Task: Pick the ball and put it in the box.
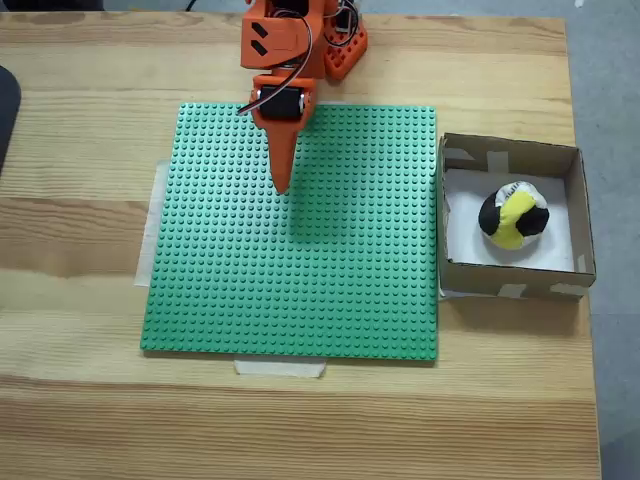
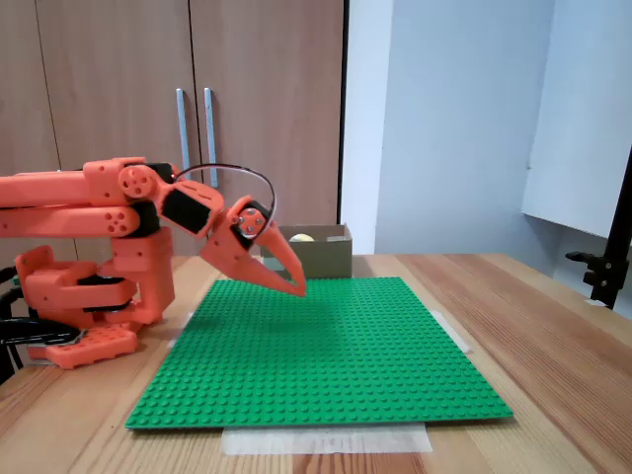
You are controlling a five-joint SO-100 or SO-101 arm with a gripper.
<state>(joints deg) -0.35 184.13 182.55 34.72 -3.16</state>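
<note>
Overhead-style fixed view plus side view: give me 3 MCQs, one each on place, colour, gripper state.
1. Where is the lumpy yellow, black and white ball?
A. on the green studded baseplate
B. inside the shallow brown cardboard box
C. in the gripper

2. What colour is the box bottom?
A. white
B. green
C. orange

3. How is the orange gripper?
A. shut on the ball
B. wide open
C. shut, holding nothing

Answers: 1 B, the ball rests within the walls. 2 A, pale floor surrounds the ball. 3 C, fingers meet above the baseplate.
</note>
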